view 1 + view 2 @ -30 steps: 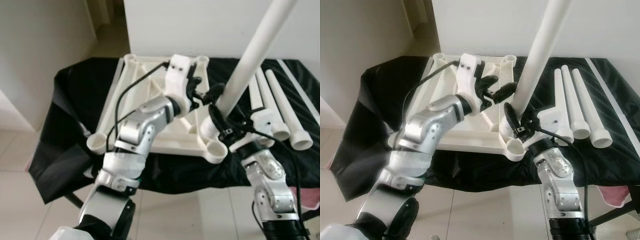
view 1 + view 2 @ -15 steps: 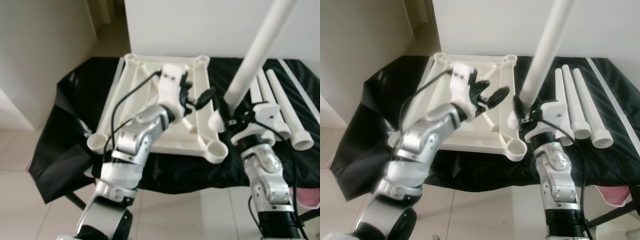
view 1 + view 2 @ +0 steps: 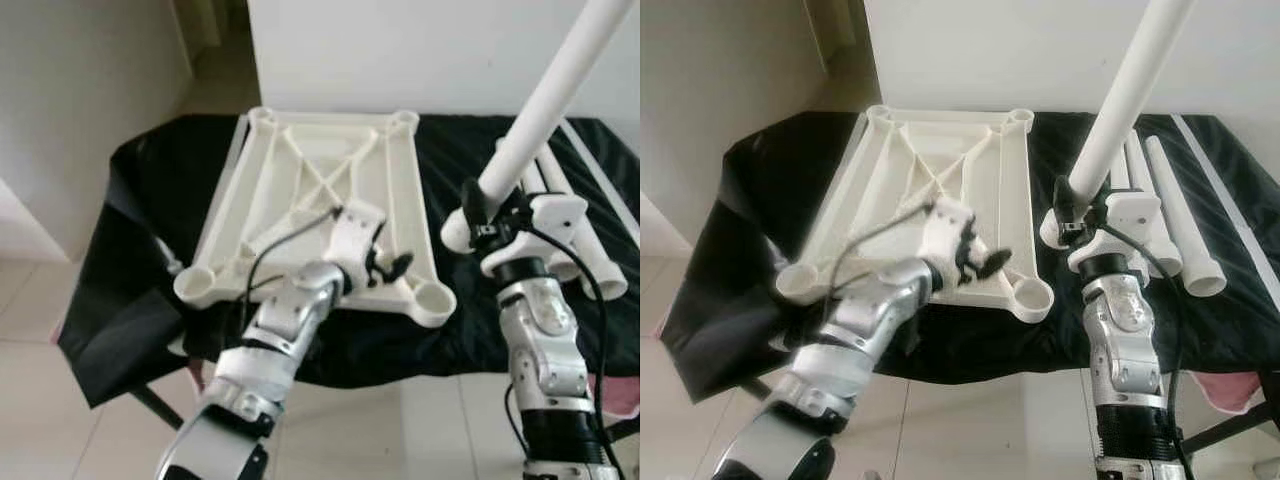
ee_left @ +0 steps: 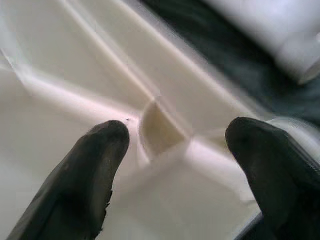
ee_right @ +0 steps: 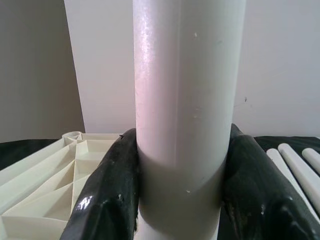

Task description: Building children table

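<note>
Table leg (image 3: 545, 105) top cut off by frame edge; left wrist view blurred; spare legs (image 3: 1175, 215) partly hidden

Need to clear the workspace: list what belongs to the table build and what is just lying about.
Job:
tabletop
leg in right hand
spare legs
left hand, open over the tabletop

Lying about:
black cloth
pink item

Silver arms w/ black cables, white wrists, black-fingered left pincer (image 3: 392, 268).

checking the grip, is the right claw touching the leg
Touching. In the right wrist view both fingers press flat against the leg, no gap on either side of the right claw.
</note>
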